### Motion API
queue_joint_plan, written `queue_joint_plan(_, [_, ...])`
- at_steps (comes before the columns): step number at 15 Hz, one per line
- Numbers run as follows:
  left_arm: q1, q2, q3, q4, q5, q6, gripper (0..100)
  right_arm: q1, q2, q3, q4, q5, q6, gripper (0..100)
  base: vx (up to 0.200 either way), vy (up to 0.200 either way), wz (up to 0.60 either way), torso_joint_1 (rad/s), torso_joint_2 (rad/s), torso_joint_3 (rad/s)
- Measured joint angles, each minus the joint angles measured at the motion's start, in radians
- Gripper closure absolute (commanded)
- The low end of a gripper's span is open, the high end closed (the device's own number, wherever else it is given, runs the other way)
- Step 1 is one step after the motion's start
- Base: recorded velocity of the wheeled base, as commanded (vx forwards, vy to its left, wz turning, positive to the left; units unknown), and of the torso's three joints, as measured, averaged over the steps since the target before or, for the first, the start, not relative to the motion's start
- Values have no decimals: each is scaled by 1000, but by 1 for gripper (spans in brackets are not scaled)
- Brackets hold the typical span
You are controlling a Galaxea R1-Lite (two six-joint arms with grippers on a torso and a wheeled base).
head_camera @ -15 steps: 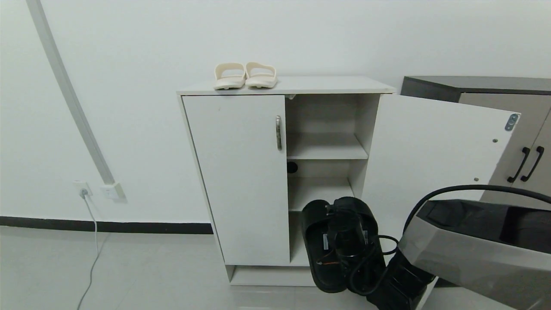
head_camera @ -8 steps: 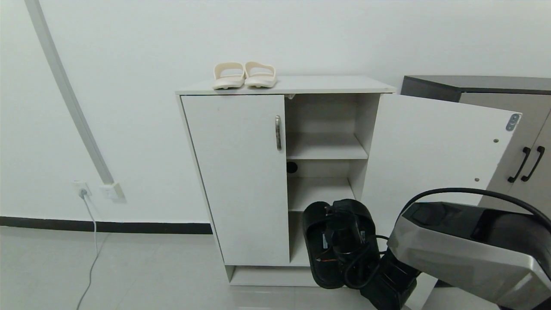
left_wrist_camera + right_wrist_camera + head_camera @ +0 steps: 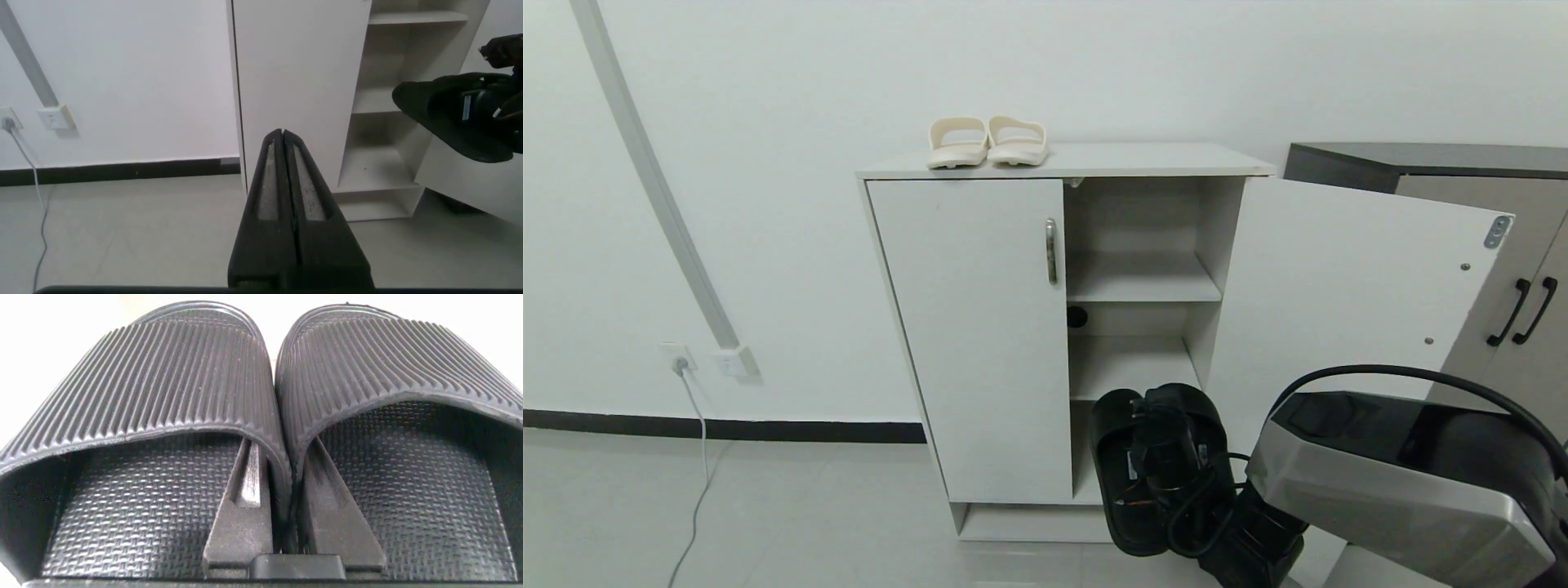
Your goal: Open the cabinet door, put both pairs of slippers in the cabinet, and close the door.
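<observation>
The white cabinet has its left door closed and its right door swung wide open, showing two bare shelves. A cream pair of slippers sits on the cabinet top at the left. My right gripper is shut on the black pair of slippers, held soles toward the cabinet just in front of the lowest compartment. In the right wrist view its fingers pinch the adjoining strap walls of the black slippers. My left gripper is shut and empty, well above the floor, facing the cabinet.
A grey cabinet with black handles stands right behind the open door. A wall socket with a hanging cable and a slanted wall conduit are at the left. Bare tiled floor lies before the cabinet.
My right arm has shifted a little left and lower with the black slippers, closer to the bottom compartment. The cream slippers and the doors have stayed put.
</observation>
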Motion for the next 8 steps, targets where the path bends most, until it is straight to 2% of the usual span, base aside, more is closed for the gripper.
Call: queue_joint_plan(8, [0,0,0,0,0,-1,100,0,22,-15,1,1,0,100,0,0,0,4,4,-188])
